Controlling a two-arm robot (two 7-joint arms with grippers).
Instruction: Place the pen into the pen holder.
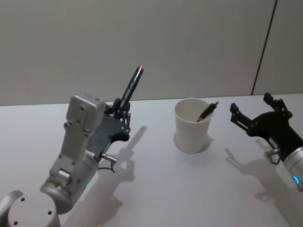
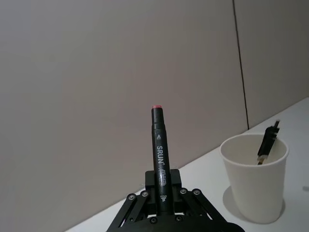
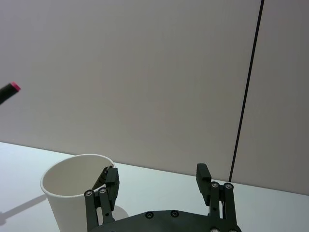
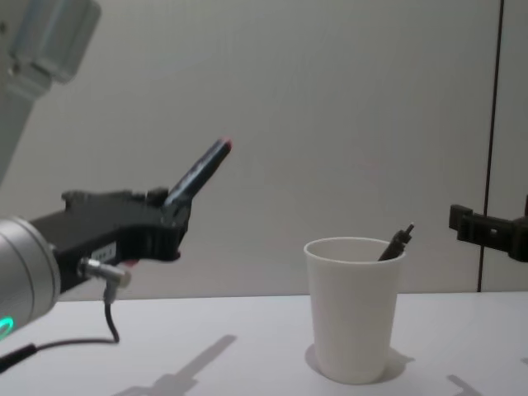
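Pen tight in left tool; right tool wide open near pen holder.

Printed lengthwise in white on the black barrel of the marker pen: "SRUN". Toward the red-capped end, a small white triangle sign. Toward the gripped end, finer white print, too small to read.

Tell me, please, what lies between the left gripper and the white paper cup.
Bare white table, per head view, separates left gripper from white paper cup.
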